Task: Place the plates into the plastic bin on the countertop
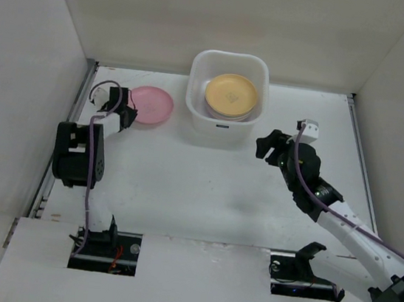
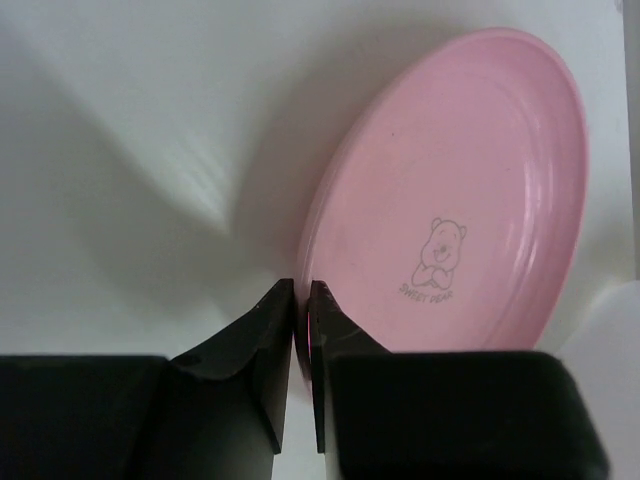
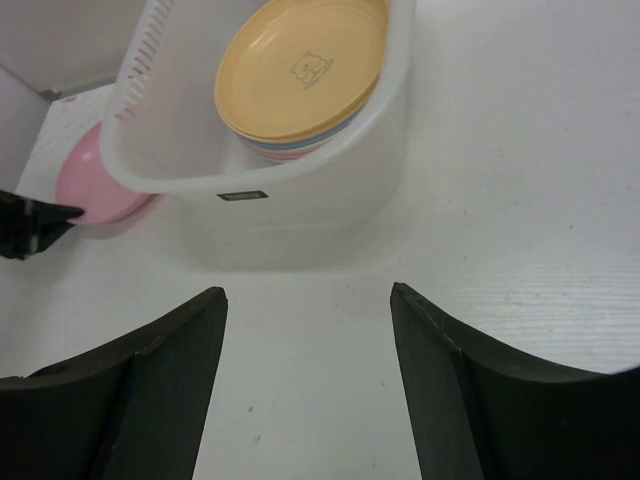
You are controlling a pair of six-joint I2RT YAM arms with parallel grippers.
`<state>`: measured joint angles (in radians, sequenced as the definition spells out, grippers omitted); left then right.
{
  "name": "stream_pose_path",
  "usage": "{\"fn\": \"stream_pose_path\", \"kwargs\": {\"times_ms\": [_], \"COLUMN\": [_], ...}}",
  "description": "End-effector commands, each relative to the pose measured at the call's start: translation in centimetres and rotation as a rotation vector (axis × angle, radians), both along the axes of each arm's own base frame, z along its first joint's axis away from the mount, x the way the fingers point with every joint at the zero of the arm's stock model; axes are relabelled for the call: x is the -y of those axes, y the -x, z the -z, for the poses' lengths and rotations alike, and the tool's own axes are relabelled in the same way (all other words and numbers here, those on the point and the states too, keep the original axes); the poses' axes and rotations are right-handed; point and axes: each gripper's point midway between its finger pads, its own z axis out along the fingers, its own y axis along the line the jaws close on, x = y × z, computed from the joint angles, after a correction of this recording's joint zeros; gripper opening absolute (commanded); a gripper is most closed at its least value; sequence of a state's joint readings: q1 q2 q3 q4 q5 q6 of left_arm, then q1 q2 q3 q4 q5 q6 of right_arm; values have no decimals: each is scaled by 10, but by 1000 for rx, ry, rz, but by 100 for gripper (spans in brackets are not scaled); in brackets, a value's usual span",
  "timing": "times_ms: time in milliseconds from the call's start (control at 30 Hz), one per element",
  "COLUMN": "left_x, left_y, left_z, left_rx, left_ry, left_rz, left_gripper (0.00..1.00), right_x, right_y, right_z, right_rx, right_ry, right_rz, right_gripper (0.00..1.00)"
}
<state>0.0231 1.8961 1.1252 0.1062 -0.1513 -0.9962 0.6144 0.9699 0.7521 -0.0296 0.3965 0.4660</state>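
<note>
Left tool (image 2: 302,292) apparently pinches pink plate (image 2: 450,200).

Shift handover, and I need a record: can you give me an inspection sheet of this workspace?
Surface: white countertop, no spills seen.
Job's things: plastic bin holds a plate stack, yellow plate on top; pink plate outside, to its left.
Clutter: nothing seen.
Grippers: left gripper, jaws shut on the pink plate's rim; right gripper, jaws open, holding nothing.
Cables: purple cable along the left arm, another along the right.
Surroundings: white walls; grey rail at the left edge.
</note>
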Motion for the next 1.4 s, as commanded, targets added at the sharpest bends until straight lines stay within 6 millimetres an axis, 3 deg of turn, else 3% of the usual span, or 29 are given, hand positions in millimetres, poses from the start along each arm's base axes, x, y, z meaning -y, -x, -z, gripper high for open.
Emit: {"fn": "stream_pose_path", "kwargs": {"times_ms": [0,100,200,367,533,700,1000,1200,1367], "left_x": [-30,-31,-4,82,158,207,267,280,280], "left_y": [8,20,22,19,16,0,-48,-71,-84], "left_z": [-84,-138,-195,-272,-303,-300,-260,-239,-216], "left_rx": [173,279,402,574,658,664,635,605,563], "left_ry": [-117,-212,-278,-327,-340,-383,-448,-473,-488], "left_rz": [-16,10,109,366,555,657,765,789,796], "left_gripper": [9,10,10,11,11,11,11,11,12], "right_x": [8,18,31,44,52,59,66,65,62], "right_y": [-1,5,11,22,31,37,46,45,42], "right_z": [-4,13,29,47,52,55,58,60,60], "right_rx": [25,-7,-40,-77,-75,-80,-81,-87,-92], "right_ry": [-54,-70,-86,-77,-82,-81,-86,-85,-76], "right_rz": [34,64,105,129,137,149,155,154,147], "right_gripper": [73,74,74,76,77,76,76,76,77]}}
